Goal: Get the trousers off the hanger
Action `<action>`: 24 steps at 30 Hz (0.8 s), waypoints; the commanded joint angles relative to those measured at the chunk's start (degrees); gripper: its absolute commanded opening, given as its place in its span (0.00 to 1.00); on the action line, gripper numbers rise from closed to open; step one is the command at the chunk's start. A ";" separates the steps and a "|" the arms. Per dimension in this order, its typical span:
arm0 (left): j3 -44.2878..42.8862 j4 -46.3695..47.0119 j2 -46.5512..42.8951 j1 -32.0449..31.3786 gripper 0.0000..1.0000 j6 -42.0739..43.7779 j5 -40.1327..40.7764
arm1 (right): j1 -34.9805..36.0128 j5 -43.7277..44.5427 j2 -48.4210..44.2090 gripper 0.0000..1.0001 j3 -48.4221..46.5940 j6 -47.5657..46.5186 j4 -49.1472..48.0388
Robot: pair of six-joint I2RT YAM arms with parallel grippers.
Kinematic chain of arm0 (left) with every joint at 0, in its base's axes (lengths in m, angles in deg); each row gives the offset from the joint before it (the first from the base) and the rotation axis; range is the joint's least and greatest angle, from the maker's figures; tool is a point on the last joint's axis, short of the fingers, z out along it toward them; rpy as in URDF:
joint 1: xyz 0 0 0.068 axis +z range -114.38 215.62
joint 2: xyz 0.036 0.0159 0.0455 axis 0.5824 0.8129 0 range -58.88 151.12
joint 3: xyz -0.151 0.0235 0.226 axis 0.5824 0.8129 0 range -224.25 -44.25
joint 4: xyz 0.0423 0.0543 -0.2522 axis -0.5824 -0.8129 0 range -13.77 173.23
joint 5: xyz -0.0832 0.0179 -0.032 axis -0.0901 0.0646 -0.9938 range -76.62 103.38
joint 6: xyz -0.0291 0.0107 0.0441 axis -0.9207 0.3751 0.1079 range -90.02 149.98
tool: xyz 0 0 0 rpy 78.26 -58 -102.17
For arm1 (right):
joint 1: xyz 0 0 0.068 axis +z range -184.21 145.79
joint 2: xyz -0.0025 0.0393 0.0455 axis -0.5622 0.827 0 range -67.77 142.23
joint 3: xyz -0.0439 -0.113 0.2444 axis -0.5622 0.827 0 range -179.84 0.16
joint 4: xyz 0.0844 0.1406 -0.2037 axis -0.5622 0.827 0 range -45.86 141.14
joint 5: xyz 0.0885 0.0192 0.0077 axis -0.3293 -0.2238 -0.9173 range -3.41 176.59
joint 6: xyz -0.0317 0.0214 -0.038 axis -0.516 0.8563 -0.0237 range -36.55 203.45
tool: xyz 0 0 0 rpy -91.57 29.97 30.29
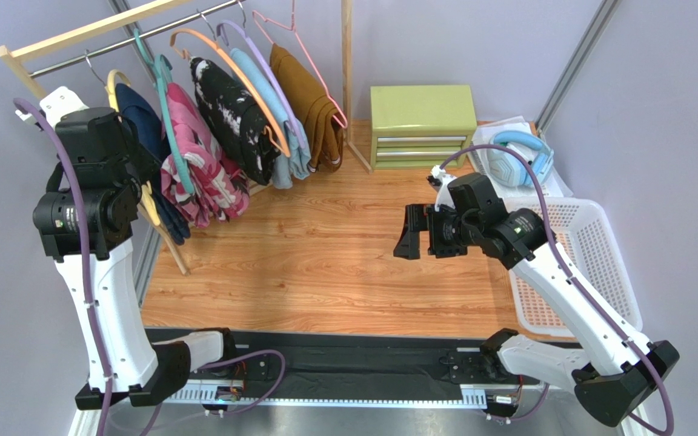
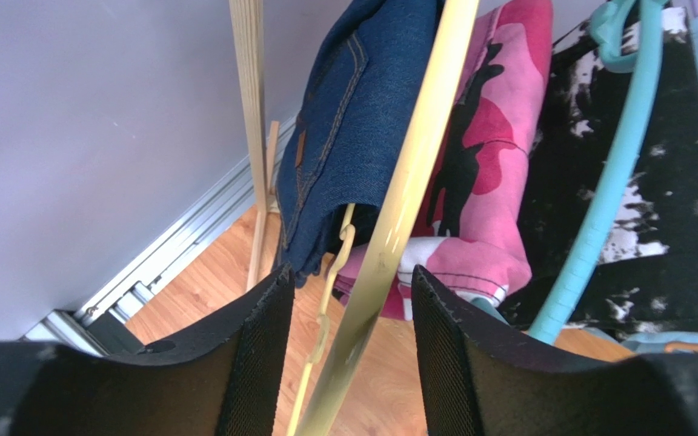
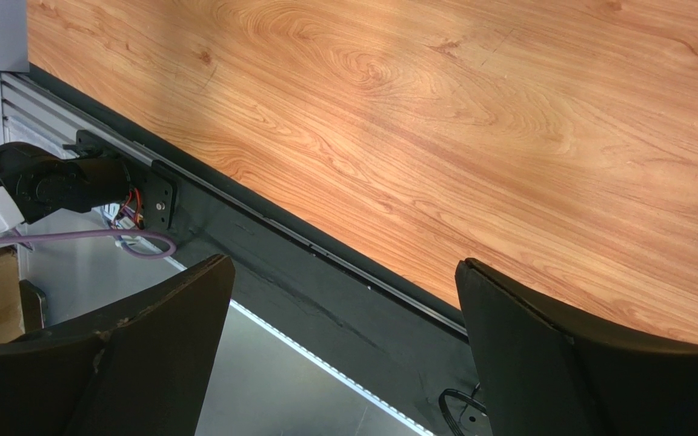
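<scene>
The dark navy trousers (image 1: 143,118) hang on a yellow hanger (image 1: 118,80) at the left end of the wooden rack, with the pink blotched trousers (image 1: 200,163) next to them on a teal hanger (image 2: 607,182). In the left wrist view my left gripper (image 2: 353,277) is open, and the yellow hanger's arm (image 2: 407,191) runs between its jaws with a gap on each side. The navy trousers (image 2: 353,118) and the pink trousers (image 2: 498,136) hang just beyond. My right gripper (image 1: 409,232) is open and empty above the wooden table (image 3: 507,118), and it also shows in the right wrist view (image 3: 343,263).
A black garment with white splotches (image 1: 234,113), a light blue garment (image 1: 275,109) and a brown garment (image 1: 312,104) hang further right. A green drawer box (image 1: 421,123), blue headphones (image 1: 518,150) and a white basket (image 1: 585,263) stand at the right. A slanted rack leg (image 1: 171,245) rises beside my left arm.
</scene>
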 commanded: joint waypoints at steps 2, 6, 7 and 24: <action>1.10 2.18 0.95 1.50 0.42 -0.35 -1.53 | 0.19 1.54 -0.28 1.00 -2.48 -1.70 0.14; -0.39 2.36 2.26 1.85 0.15 -1.05 -3.12 | 0.10 2.07 -0.28 1.00 -2.39 -1.70 0.31; -0.66 2.53 2.44 1.85 0.13 -1.40 -3.29 | 0.10 2.16 -0.10 1.00 -2.48 -1.88 0.32; -7.52 7.18 -1.24 1.94 0.00 -3.26 -10.58 | 0.10 2.24 3.41 1.00 -3.89 -2.23 -0.30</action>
